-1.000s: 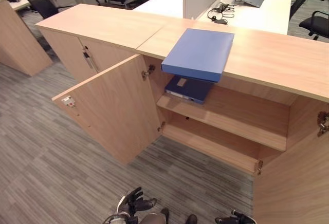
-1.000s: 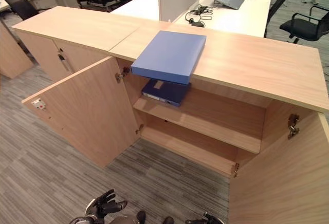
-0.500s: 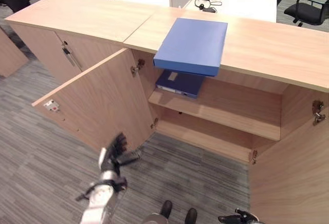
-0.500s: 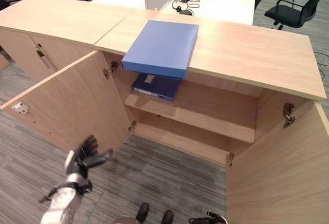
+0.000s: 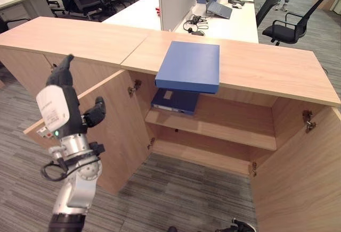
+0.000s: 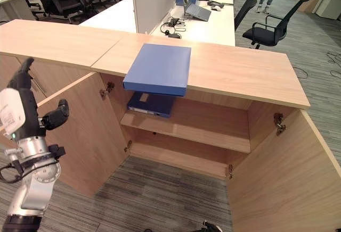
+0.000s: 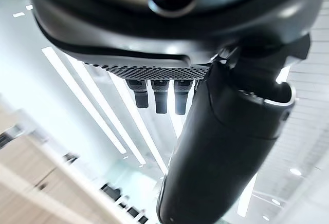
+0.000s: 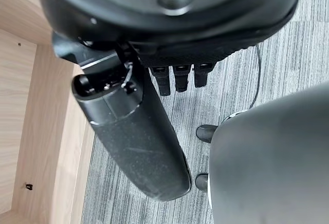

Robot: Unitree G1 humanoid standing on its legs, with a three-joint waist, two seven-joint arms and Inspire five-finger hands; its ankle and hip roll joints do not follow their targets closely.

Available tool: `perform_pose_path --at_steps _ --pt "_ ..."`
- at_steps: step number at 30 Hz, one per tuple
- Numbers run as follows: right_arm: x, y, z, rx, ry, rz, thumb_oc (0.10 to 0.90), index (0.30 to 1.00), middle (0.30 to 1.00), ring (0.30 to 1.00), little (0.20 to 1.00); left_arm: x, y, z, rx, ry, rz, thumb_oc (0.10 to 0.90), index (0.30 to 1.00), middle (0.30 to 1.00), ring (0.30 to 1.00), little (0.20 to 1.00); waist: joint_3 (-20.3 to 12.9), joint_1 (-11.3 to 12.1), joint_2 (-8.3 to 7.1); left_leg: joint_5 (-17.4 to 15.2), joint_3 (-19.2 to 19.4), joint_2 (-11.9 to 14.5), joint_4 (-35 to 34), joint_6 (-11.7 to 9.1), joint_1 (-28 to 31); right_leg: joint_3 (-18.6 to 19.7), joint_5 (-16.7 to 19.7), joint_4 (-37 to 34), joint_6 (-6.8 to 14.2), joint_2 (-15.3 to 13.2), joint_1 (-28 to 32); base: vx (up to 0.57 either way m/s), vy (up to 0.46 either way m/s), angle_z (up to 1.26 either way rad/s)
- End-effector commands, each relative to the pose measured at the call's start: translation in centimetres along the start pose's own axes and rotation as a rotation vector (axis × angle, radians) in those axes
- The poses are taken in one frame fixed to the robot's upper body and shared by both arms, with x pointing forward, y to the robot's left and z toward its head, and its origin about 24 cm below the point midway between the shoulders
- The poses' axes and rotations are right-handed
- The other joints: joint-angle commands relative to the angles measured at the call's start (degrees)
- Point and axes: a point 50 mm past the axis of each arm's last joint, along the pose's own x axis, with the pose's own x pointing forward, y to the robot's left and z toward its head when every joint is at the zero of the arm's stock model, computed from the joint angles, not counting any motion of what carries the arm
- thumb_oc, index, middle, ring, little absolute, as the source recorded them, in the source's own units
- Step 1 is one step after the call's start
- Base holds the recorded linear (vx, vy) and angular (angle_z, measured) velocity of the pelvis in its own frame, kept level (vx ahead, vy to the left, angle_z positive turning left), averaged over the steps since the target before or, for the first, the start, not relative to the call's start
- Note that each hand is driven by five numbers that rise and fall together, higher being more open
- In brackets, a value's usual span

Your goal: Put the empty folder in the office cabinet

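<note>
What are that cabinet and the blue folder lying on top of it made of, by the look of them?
The cabinet looks like wood-effect board, probably laminate: pale, even grain, matt, with sharp flat edges and metal hinges. The blue folder seems to be plastic-covered or coated card: one uniform matt blue, stiff and flat where it overhangs the edge.

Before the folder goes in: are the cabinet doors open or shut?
Open. The left door and right door both swing outward, showing the shelf inside.
</note>
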Motion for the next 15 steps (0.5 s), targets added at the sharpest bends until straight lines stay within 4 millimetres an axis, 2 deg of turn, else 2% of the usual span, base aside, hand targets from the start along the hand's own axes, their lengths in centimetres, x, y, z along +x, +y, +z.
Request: perform_pose_path --at_steps 1,3,6,9,15 --pt "-0.1 -0.4 -0.5 -0.093 0.008 0.001 0.800 0.900 0.900 0.900 0.900 3.9 1.5 4.3 0.021 -0.289 0.090 0.800 0.900 0.900 0.900 0.900 -4.24 -1.64 -0.93 -4.24 -1.34 -0.90 -0.49 -0.79 -2.09 2.66 -2.70 0.36 6.01 -1.89 2.89 0.01 0.011 -0.05" --pt "0.0 -0.7 -0.1 -0.100 -0.002 -0.003 0.800 0.900 0.900 0.900 0.900 4.2 0.6 5.4 0.003 -0.344 0.013 0.800 0.900 0.900 0.900 0.900 -4.47 -2.35 -0.67 -4.36 -0.95 -0.82 -0.49 -0.76 -1.90 2.81 -2.60 0.36 6.14 -1.89 2.89 0.00 0.004 -0.03" --pt "0.0 -0.9 0.1 -0.102 -0.003 -0.004 0.800 0.900 0.900 0.900 0.900 4.4 -0.4 5.9 -0.028 -0.363 -0.064 0.800 0.900 0.900 0.900 0.900 -4.70 -2.86 -0.53 -4.52 -0.58 -0.73 -0.49 -0.67 -1.64 3.04 -2.51 0.36 6.29 -1.94 2.85 0.01 0.009 -0.19" --pt "0.0 -1.1 0.2 -0.118 -0.001 0.001 0.800 0.900 0.900 0.900 0.900 5.5 -2.3 6.0 0.015 -0.368 -0.151 0.800 0.900 0.900 0.900 0.900 -5.08 -3.69 -0.21 -4.77 0.09 -0.56 -0.49 -0.69 -1.20 3.47 -2.58 0.36 6.51 -1.98 3.03 0.01 0.007 -0.13" --pt "0.1 -1.7 0.3 -0.125 0.008 -0.002 0.800 0.900 0.900 0.900 0.900 7.2 -3.7 5.9 0.081 -0.358 -0.234 0.800 0.900 0.900 0.900 0.900 -5.46 -4.70 0.22 -4.94 0.95 -0.50 -0.49 -0.63 -0.82 3.88 -2.55 0.36 6.79 -1.98 2.93 0.00 0.005 -0.04"
